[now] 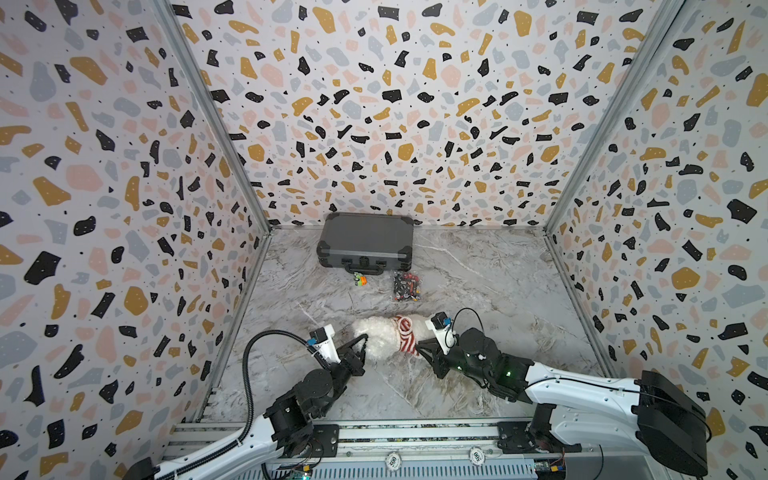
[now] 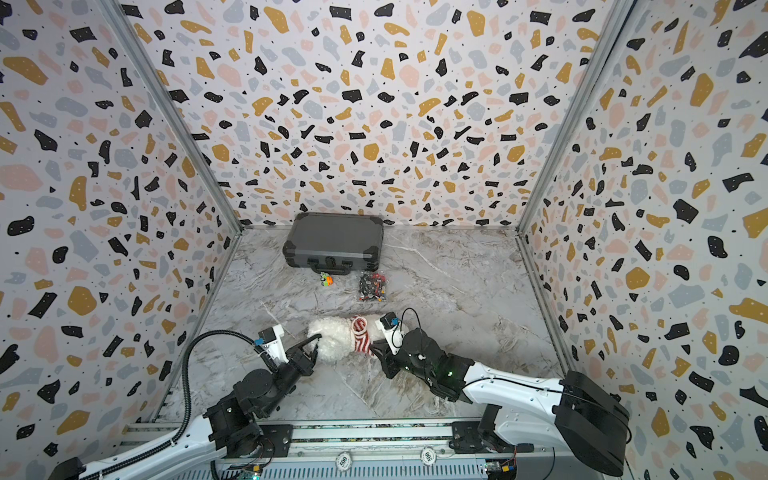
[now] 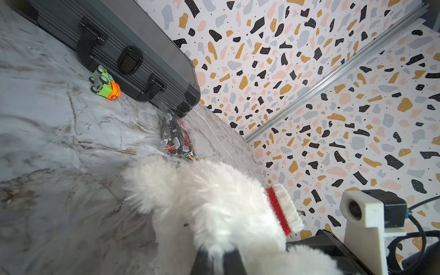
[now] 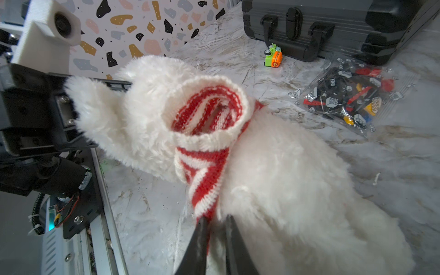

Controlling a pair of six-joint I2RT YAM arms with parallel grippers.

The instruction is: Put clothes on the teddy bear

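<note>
The left fingers (image 3: 232,262) are clenched on a tuft of white fur at one end of the bear (image 1: 376,334). The right fingers (image 4: 198,245) are slightly open around an edge of the red-and-white striped sweater (image 4: 207,162), which sits bunched in a ring around the bear's middle. The bear lies in the front half of the tabletop (image 1: 478,282), between the two arms. In both top views its long axis runs left to right, one end toward each arm; which end is the head I cannot tell. Farther back lie a bag of bricks (image 1: 406,286) and a toy car (image 1: 359,279), then a grey case (image 1: 365,241) by the back wall.
</note>
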